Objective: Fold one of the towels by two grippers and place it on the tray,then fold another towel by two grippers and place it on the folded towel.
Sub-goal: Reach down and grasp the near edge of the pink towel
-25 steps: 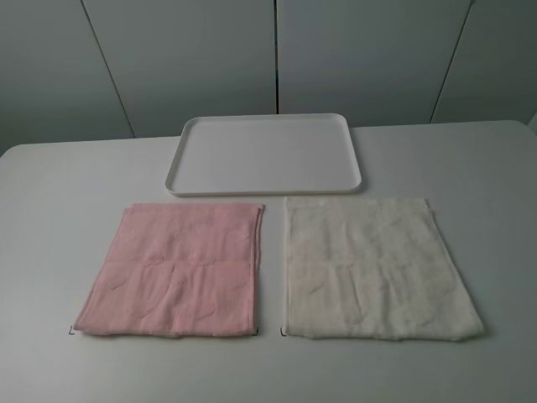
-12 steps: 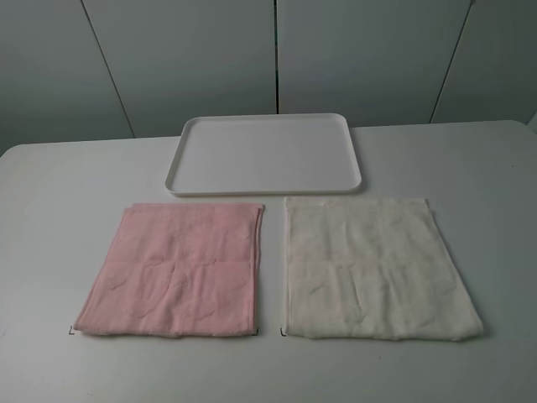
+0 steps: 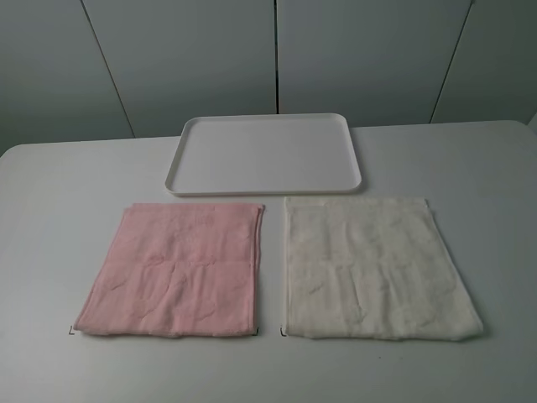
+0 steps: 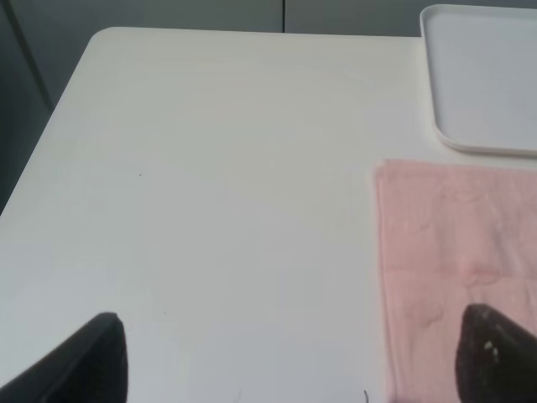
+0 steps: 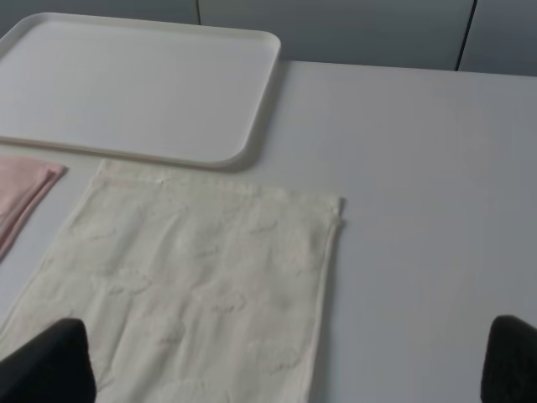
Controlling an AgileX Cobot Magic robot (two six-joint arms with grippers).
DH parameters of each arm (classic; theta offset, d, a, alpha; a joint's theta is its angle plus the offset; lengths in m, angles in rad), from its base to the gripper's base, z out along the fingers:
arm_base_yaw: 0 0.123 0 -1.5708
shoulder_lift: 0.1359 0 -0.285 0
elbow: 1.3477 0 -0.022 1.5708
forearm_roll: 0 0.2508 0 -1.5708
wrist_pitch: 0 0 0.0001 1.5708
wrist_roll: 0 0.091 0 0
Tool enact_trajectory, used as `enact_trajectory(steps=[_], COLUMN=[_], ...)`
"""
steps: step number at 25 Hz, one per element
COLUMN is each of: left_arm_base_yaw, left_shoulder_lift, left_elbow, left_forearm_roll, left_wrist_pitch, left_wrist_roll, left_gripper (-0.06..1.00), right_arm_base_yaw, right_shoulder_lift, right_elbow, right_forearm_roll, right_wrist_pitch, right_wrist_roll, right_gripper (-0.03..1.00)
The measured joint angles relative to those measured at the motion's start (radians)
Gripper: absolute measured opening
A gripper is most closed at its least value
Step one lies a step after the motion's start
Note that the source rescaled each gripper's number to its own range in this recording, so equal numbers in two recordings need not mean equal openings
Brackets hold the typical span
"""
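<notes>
A pink towel (image 3: pixel 176 269) lies flat on the white table, left of a cream towel (image 3: pixel 373 267), also flat. A white tray (image 3: pixel 264 154) sits empty behind them. No arm shows in the exterior high view. In the left wrist view my left gripper (image 4: pixel 289 361) is open, its dark fingertips (image 4: pixel 92 357) spread wide above the table's left part, one tip over the pink towel's (image 4: pixel 457 260) left edge. In the right wrist view my right gripper (image 5: pixel 285 369) is open, one fingertip (image 5: pixel 46 365) over the cream towel (image 5: pixel 193 285), the other over bare table.
The table's left edge and rounded far corner (image 4: pixel 101 38) show in the left wrist view. Grey cabinet panels (image 3: pixel 277 59) stand behind the table. The tray's corner (image 4: pixel 482 75) lies beyond the pink towel.
</notes>
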Motion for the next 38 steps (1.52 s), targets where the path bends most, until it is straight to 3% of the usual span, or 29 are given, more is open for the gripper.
enact_trajectory(steps=[28, 38], left_arm_base_yaw=[0.0, 0.0], left_shoulder_lift=[0.0, 0.0], left_elbow=[0.0, -0.013], left_forearm_roll=[0.0, 0.0], left_wrist_pitch=[0.0, -0.002], left_wrist_roll=[0.0, 0.049], left_gripper=[1.0, 1.0], right_arm_base_yaw=[0.0, 0.0], right_shoulder_lift=[0.0, 0.0], right_elbow=[0.0, -0.002], right_forearm_roll=[0.004, 0.162], right_wrist_pitch=[0.0, -0.037], right_wrist_roll=[0.002, -0.001], right_gripper=[1.0, 1.0])
